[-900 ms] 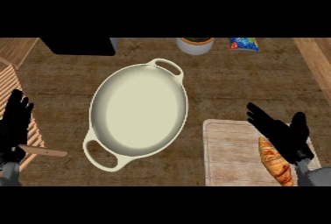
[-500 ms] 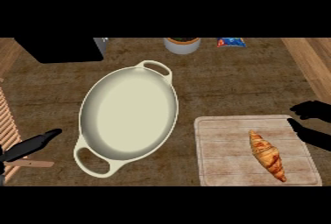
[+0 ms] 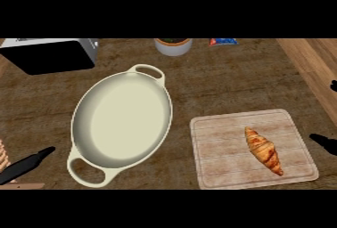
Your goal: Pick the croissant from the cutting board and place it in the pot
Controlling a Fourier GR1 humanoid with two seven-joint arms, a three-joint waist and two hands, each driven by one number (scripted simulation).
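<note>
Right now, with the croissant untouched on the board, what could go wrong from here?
1. The right robot hand shows only at the view's right edge, off the croissant; a reach from there could nudge it along the board instead of grasping it.
2. The pot lies across the counter to the left, so the carry is long.

The pot (image 3: 121, 124) looks smooth, cream enamel; the cutting board (image 3: 217, 133) pale grained wood; the croissant (image 3: 264, 150) glossy, flaky.

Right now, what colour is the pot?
Cream, the pot, seen in the head view.
</note>
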